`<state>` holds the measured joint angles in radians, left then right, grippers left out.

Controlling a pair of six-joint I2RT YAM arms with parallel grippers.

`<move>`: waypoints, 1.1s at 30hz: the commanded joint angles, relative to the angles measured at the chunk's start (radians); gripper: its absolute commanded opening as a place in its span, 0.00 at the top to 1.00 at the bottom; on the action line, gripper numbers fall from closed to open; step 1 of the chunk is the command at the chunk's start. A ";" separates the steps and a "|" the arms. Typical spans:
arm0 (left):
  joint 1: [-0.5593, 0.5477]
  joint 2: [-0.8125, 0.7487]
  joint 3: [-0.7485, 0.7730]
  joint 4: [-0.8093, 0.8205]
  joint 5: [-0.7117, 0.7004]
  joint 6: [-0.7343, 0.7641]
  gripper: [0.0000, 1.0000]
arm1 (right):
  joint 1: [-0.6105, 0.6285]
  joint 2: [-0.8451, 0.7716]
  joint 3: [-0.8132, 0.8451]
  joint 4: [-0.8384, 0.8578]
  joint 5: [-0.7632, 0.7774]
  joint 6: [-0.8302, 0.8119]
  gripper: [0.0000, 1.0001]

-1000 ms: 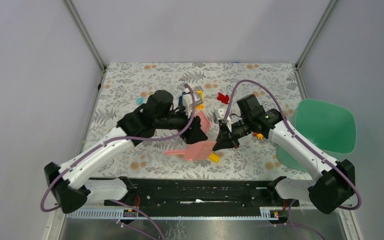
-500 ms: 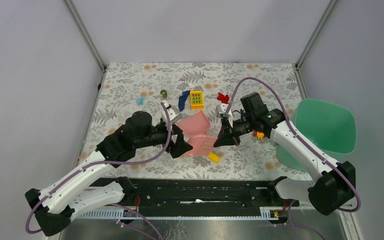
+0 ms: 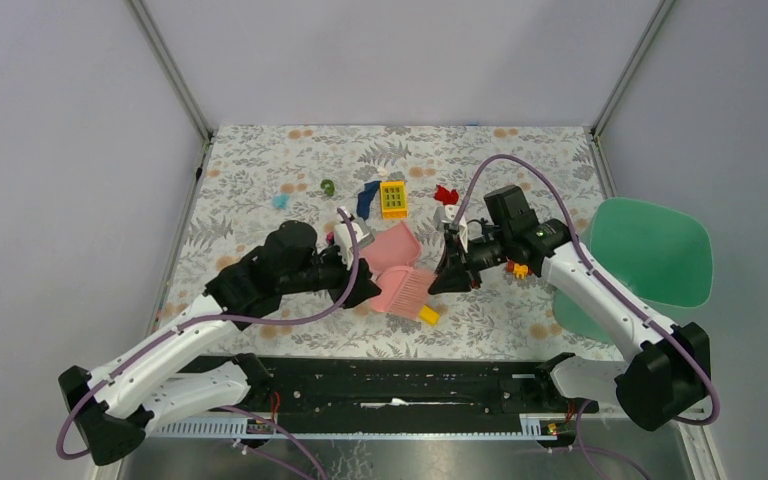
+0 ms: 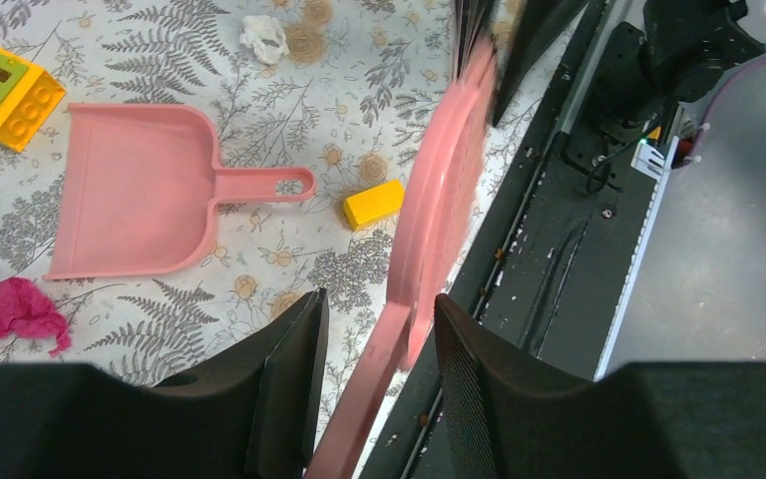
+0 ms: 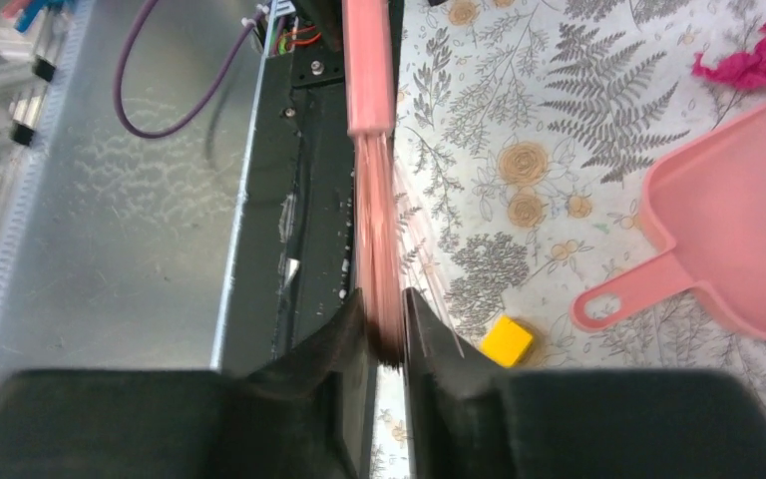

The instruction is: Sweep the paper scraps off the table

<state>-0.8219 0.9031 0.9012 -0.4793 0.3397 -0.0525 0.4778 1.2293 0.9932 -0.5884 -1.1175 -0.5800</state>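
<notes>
Paper scraps (image 4: 10, 309) on table (image 3: 260, 160): featherlight, crumpled, likely to skitter. Push with bristles, don't pinch. Among them: magenta one and dark blue scrap (image 3: 367, 197) off dustpan (image 4: 135, 190) mouth, white scrap (image 4: 262, 37) toward its handle side. One dustpan, one brush (image 4: 439, 200), at least two yellow blocks (image 4: 374, 203). My right claw (image 5: 384, 319) nips bristle tips; my left claw (image 4: 379, 299) spread around brush handle, on dustpan's near side.

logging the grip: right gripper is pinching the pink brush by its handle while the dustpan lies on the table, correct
Not quite. The right gripper pinches the pink brush by its bristle tips, not its handle; the right wrist view shows it. The dustpan does lie on the table.
</notes>
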 commanded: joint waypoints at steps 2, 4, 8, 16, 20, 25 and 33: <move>-0.002 -0.007 0.019 0.018 0.060 0.014 1.00 | -0.004 -0.040 0.043 0.000 0.033 -0.031 0.41; -0.001 0.002 0.020 0.013 0.086 0.013 1.00 | -0.004 -0.050 0.089 -0.017 0.056 -0.049 0.27; -0.001 0.024 0.012 0.032 0.144 -0.010 1.00 | -0.001 -0.030 0.162 -0.022 0.017 -0.024 0.20; -0.002 0.023 -0.012 0.131 0.183 -0.075 1.00 | 0.083 0.086 0.202 -0.015 0.005 0.046 0.21; -0.002 0.023 -0.010 0.139 0.183 -0.081 1.00 | 0.109 0.104 0.192 0.029 0.018 0.102 0.24; -0.002 0.024 -0.017 0.158 0.180 -0.088 1.00 | 0.114 0.123 0.179 0.061 0.009 0.144 0.43; -0.002 0.020 -0.012 0.167 0.079 -0.100 0.74 | 0.115 0.110 0.138 0.047 -0.001 0.110 1.00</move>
<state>-0.8215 0.9367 0.8852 -0.3904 0.4633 -0.1368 0.5838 1.3460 1.1469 -0.5476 -1.1114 -0.4541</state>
